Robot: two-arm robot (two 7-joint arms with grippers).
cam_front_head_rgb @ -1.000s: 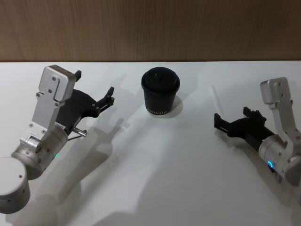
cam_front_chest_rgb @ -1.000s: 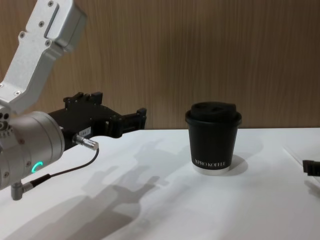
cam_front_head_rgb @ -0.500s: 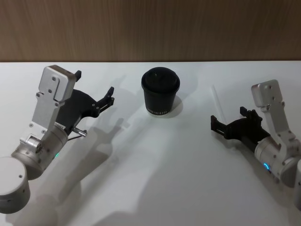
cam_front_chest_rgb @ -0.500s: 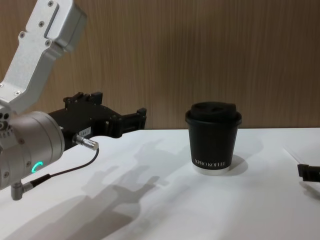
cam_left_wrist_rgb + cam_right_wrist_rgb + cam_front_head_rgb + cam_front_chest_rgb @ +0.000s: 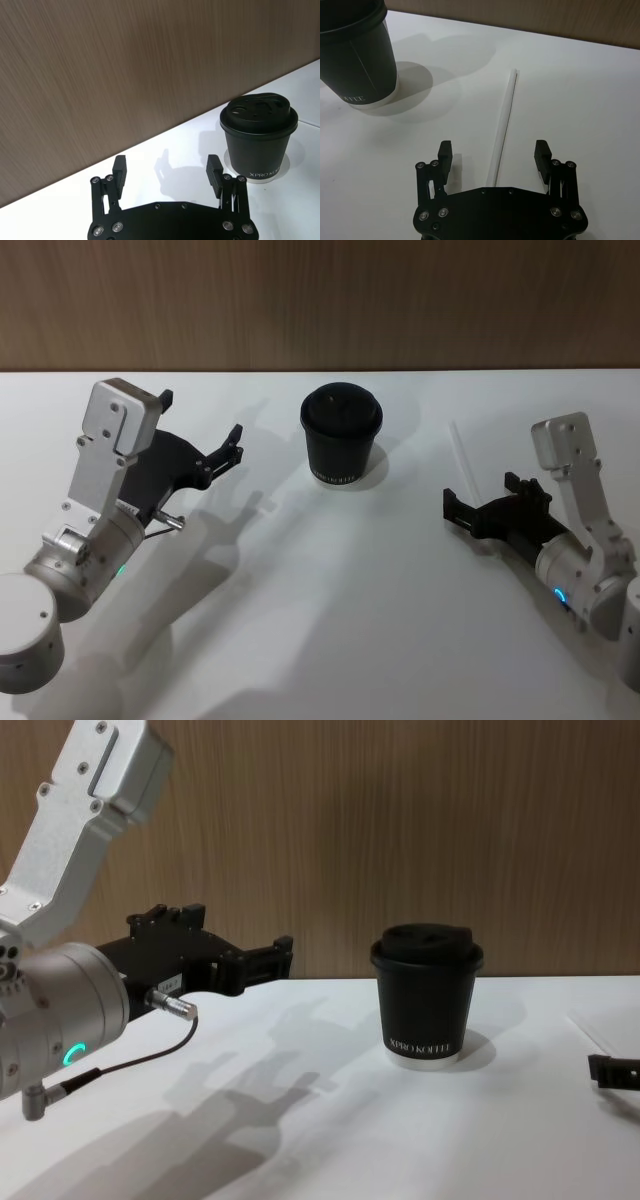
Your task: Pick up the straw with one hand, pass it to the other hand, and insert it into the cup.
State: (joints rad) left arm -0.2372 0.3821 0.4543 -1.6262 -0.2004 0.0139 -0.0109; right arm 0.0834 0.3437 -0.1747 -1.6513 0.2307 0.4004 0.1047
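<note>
Straw lies flat on the white table, to the right of the cup and well apart from it. From the head camera I read its long axis as running front to back. The far end points at the wooden wall and leans slightly to the left, toward the cup side. The near end points back toward the right gripper.

In the right wrist view the straw runs straight out along the gripper's own line. Its near end lies in the gap of the right gripper, and its far end is out on the table past the cup. Jaws there are spread wide, one finger on each side of the straw. Neither touches it and they grip nothing. I cannot tell how high the fingers sit above the table.

Chest camera catches a thin stretch of the straw at the right edge, with one tip of the right gripper low beside it.

Cup stands upright, lid on.

Left gripper hangs above the table left of the cup, aimed forward and toward it. In its wrist view the left gripper has jaws wide apart and empty, with the cup off beyond one finger.
</note>
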